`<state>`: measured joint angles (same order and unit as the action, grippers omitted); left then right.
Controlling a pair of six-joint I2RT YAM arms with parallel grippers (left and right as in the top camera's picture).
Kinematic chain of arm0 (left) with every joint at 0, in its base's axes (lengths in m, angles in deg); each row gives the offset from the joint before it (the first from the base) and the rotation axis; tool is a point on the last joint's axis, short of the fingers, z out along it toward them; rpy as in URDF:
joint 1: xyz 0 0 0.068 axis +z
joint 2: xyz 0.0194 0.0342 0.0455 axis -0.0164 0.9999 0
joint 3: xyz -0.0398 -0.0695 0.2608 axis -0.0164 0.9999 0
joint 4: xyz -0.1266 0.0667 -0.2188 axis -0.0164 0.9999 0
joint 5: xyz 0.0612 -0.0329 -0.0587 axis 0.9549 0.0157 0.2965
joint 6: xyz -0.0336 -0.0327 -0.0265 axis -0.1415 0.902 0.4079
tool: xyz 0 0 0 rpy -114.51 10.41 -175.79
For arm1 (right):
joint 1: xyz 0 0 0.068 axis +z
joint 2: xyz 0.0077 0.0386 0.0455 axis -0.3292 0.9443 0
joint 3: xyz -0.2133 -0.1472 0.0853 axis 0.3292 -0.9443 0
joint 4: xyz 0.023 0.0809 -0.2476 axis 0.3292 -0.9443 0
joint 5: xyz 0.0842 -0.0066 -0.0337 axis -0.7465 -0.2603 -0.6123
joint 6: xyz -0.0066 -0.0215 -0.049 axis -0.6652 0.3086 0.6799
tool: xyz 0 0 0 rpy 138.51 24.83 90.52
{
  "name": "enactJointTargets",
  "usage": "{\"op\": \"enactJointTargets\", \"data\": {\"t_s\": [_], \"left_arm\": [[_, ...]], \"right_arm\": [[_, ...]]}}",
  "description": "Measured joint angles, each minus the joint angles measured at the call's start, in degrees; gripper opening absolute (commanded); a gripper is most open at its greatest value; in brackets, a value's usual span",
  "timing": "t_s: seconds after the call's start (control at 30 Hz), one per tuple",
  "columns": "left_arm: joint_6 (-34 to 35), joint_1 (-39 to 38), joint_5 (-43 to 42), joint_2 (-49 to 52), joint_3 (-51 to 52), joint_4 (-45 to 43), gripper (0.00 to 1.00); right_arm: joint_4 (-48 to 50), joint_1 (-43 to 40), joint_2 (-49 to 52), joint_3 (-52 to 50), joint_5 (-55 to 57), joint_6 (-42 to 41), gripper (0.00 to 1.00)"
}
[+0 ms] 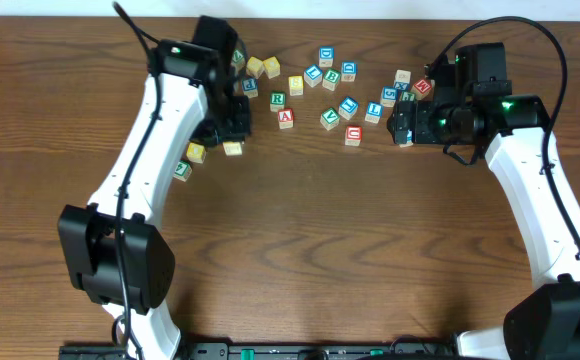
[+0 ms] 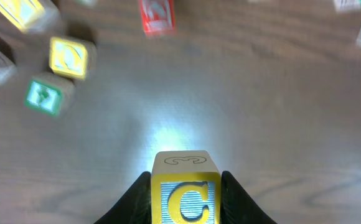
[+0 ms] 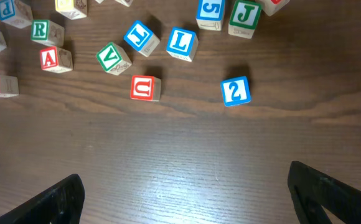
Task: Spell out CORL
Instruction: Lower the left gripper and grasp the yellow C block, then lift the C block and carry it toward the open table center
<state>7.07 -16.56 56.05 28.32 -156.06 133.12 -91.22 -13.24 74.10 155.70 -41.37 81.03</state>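
Loose blocks, blue L block (image 3: pixel 181 42) and green R block (image 3: pixel 42 30) among them, lie farther off. Left gripper (image 2: pixel 185 186) clamps the yellow C block (image 2: pixel 185 196); right gripper (image 3: pixel 193 190) hovers high, fingers wide apart.

Table (image 3: pixel 180 168): smooth wood grain, slight sheen. C block (image 2: pixel 185 186): pale wood, painted faces. Arm shells (image 1: pixel 135 150): glossy plastic.

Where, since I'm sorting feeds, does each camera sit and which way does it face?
Overhead: above the table, looking straight down; left arm and right arm show.
Left wrist: on its arm, facing the tabletop; left claw grips the C block.
Right wrist: on its arm, facing down at the letter blocks; open right claw shows.
Shared: red U block appears in right wrist and overhead.
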Motion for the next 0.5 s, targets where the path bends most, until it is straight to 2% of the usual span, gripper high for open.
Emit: {"op": "enactJointTargets", "data": {"t_s": [0.2,0.5], "left_arm": [[1.09,-4.57,0.0,0.0,1.68,1.75,0.25],[4.09,-7.3,0.02,0.0,11.02,-0.26,0.25]], "right_arm": [[0.0,0.0,0.0,0.0,0.0,0.0,0.99],[0.0,0.0,0.0,0.0,0.0,0.0,0.99]]}}
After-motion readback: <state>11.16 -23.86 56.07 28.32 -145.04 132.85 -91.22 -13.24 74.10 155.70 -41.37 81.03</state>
